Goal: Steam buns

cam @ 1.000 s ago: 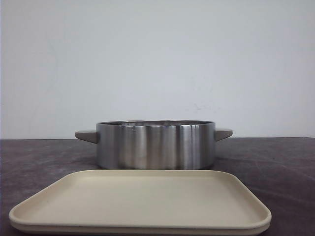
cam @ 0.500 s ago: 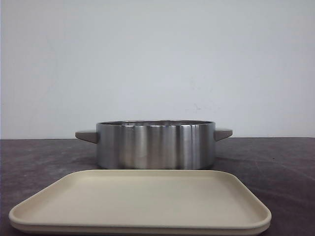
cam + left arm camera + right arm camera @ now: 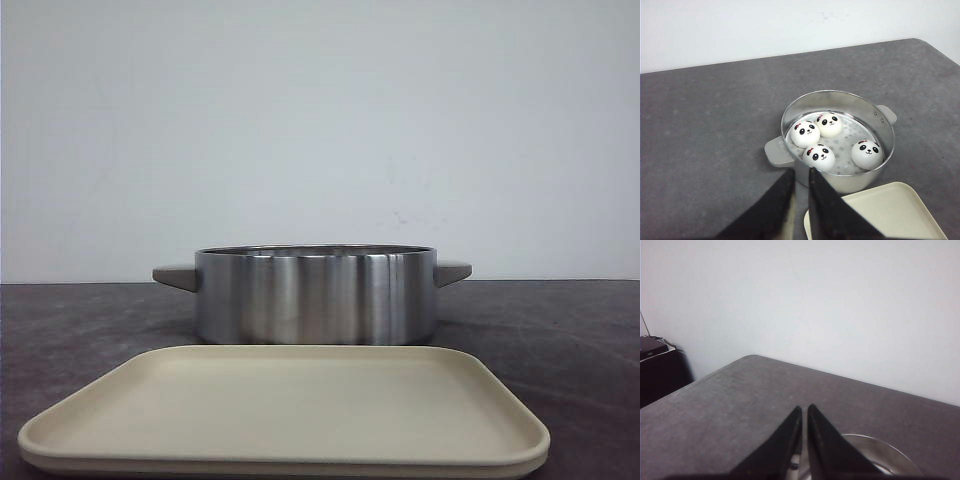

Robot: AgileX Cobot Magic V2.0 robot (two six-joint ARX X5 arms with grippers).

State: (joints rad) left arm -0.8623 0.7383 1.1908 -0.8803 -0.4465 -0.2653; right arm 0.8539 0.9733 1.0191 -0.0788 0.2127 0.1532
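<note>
In the left wrist view several white panda-face buns lie on the perforated insert of a steel pot [image 3: 875,117]: one at the near left [image 3: 805,133], one behind it [image 3: 830,125], one at the front [image 3: 819,156], one at the right [image 3: 867,154]. In the front view the pot [image 3: 316,295] hides them behind its wall. My left gripper [image 3: 801,172] is shut and empty, held well back from the pot, out of the front view. My right gripper [image 3: 804,409] is shut and empty, held back from the pot, out of the front view.
A cream rectangular tray [image 3: 290,410] lies empty in front of the pot; its corner shows in the left wrist view [image 3: 890,212]. The dark grey table [image 3: 560,330] ends at a white wall. A dark cabinet [image 3: 657,370] stands past the table's corner.
</note>
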